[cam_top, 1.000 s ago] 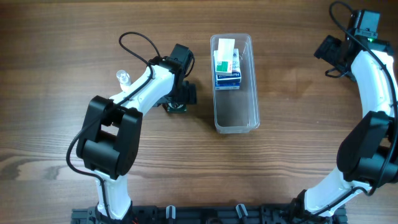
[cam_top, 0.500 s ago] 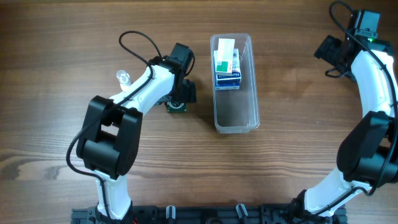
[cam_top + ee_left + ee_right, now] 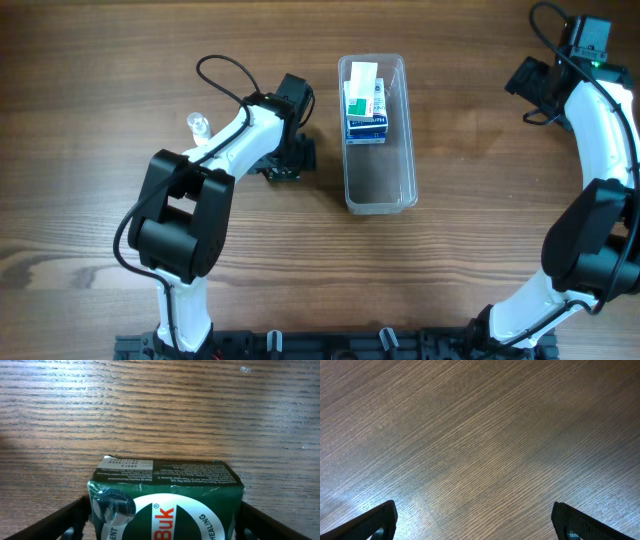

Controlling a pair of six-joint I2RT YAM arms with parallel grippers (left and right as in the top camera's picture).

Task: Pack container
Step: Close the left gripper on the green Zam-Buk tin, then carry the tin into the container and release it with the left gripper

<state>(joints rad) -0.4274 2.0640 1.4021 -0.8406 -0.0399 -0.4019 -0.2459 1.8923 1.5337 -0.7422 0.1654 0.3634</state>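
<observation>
At the far left a small clear plastic object (image 3: 197, 124) stands alone on the wooden bench (image 3: 120, 60). Next comes the left hand (image 3: 284, 168), its fingers pressed against both sides of a dark green cardboard box with white lettering (image 3: 165, 497) (we cannot tell whether it is lifted or resting). Just to the right lies the container, a long clear plastic tub with rounded corners (image 3: 381, 180); small boxes (image 3: 365, 105) fill its far half and the near half is bare. We judge the tub light, stiffest at its thick rim and apt to slide if nudged, so a long wall's rim is where to hold it. Far right, the right hand (image 3: 475, 522) hangs wide open over bare wood
</observation>
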